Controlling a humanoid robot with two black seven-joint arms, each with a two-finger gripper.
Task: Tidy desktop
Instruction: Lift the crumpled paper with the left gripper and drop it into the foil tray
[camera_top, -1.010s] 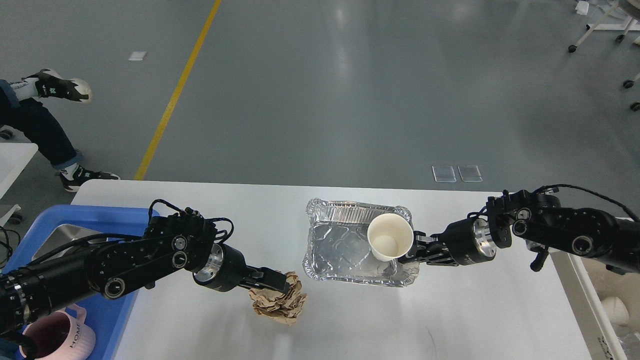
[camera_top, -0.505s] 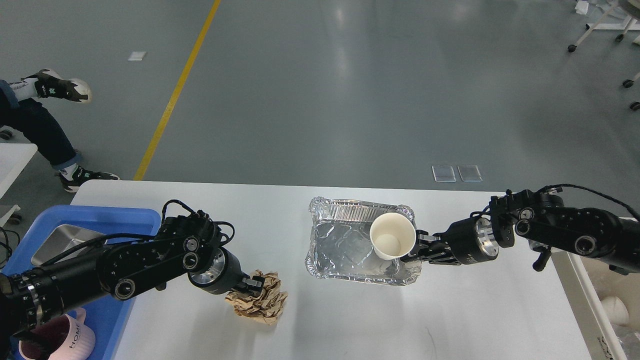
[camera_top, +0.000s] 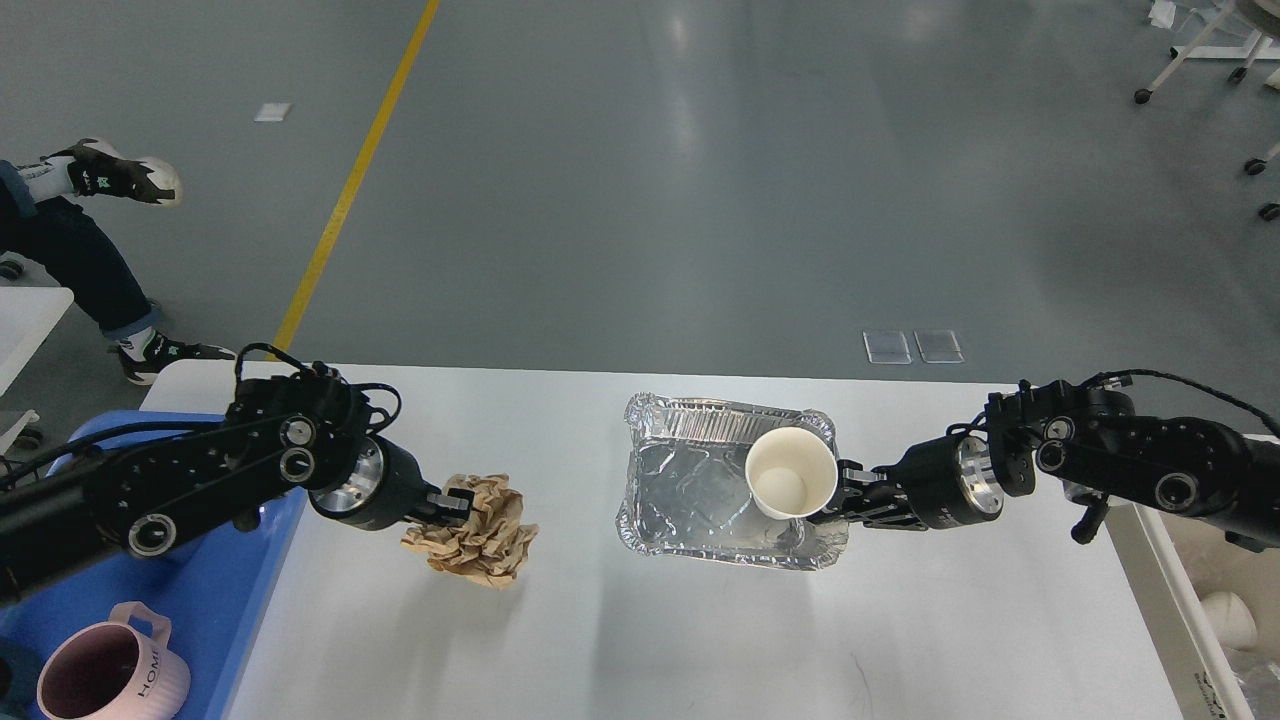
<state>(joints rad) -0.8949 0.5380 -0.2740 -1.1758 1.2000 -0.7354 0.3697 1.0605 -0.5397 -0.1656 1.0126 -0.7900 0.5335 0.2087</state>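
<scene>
The white desktop (camera_top: 700, 640) fills the lower half of the head view. My left gripper (camera_top: 455, 505) is shut on a crumpled brown paper ball (camera_top: 478, 532) and holds it above the desktop's left part. My right gripper (camera_top: 835, 492) is shut on a white paper cup (camera_top: 790, 473), which it holds upright over the right side of a silver foil tray (camera_top: 690, 480). The gripper's fingers are mostly visible beside the cup.
A blue plastic tray (camera_top: 230, 590) lies at the left edge with a pink mug (camera_top: 105, 680) in it. A cream-coloured bin (camera_top: 1200, 600) stands off the desktop's right edge. A seated person's legs (camera_top: 60, 240) show at far left.
My left gripper has carried the paper ball leftward and slightly up, away from the foil tray. My right gripper with the cup has shifted slightly right; the foil tray has also shifted a little.
</scene>
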